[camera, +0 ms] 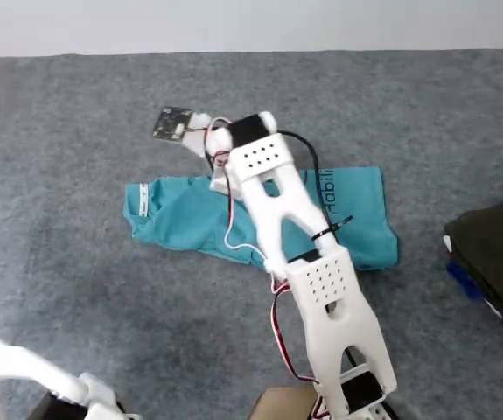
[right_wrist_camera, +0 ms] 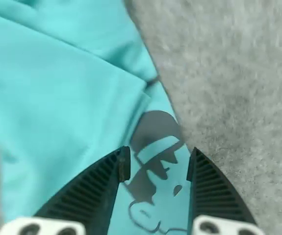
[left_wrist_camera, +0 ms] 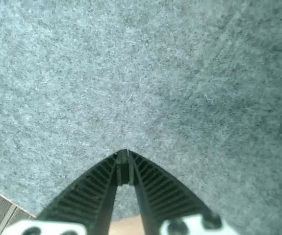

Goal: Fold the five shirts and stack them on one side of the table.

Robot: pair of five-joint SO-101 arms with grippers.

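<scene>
Teal shirt (right_wrist_camera: 57,88) — right claw (right_wrist_camera: 158,156) part-open, just over it

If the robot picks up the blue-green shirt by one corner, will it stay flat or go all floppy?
Probably floppy: the shirt lies in soft wrinkles and folds, so the rest would likely dangle. It looks thin, so probably light. Pushed, it would likely bunch up rather than slide, since the table looks fuzzy.
</scene>
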